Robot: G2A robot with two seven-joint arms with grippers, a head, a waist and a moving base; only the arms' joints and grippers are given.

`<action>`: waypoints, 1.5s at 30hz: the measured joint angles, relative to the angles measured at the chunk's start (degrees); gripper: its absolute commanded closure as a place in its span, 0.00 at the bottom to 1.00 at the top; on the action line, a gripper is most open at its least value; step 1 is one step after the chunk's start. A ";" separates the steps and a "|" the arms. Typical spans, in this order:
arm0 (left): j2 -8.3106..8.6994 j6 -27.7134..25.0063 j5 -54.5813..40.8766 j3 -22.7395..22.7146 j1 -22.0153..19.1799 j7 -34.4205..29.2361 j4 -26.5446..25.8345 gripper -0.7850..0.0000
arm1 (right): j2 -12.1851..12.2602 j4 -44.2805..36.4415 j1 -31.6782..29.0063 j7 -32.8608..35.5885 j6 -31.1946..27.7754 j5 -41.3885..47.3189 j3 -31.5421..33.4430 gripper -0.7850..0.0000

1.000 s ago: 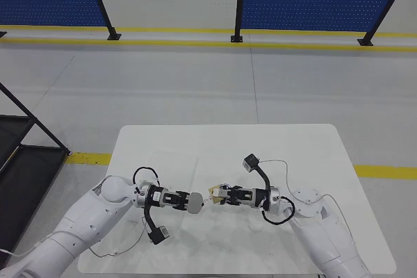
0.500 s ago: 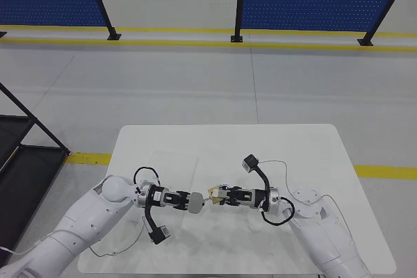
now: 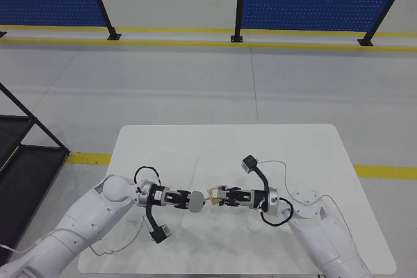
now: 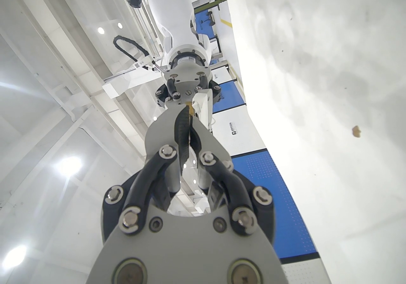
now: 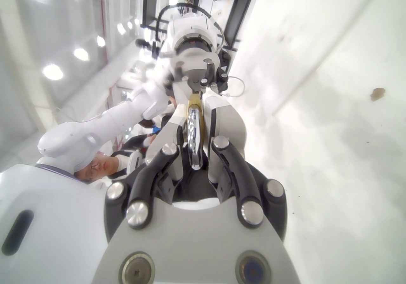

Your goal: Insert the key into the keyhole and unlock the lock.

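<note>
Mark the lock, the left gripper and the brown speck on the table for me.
lock (image 5: 193, 126): right wrist view, on its shiny metal edge.
left gripper (image 4: 187, 120): left wrist view, midway between its fingertips.
brown speck (image 4: 356, 131): left wrist view, on its middle.

One lock (image 3: 215, 194), one key (image 3: 204, 200), two end effectors (image 4: 189, 131) (image 5: 194, 114), one table (image 3: 299, 153), one crumb (image 4: 356, 131).

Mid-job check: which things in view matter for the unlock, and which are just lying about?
For the job: lock in right gripper; left gripper, shut, facing it; key too small to tell.
Lying about: brown crumb on table; black rack beside it.
</note>
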 measured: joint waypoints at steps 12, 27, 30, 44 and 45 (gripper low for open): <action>-0.21 0.42 -0.41 1.05 -0.91 -0.41 0.50 1.00 | 0.28 -0.07 0.22 -0.34 0.05 0.41 -0.75 1.00; -0.67 0.86 -1.27 2.08 -2.27 -0.87 2.26 1.00 | 0.61 0.29 0.54 -0.70 -0.19 1.17 -1.43 1.00; -0.73 0.94 -1.50 2.08 -2.43 -0.94 2.55 1.00 | 0.67 0.31 0.55 -0.82 -0.29 1.24 -1.50 1.00; -1.06 0.92 -2.38 2.14 -3.19 -0.93 3.80 1.00 | 0.97 0.31 0.81 -0.65 -0.49 1.76 -2.09 1.00; -1.08 0.87 -2.40 2.17 -3.22 -0.87 3.81 1.00 | 0.98 0.30 0.82 -0.67 -0.55 1.78 -2.13 1.00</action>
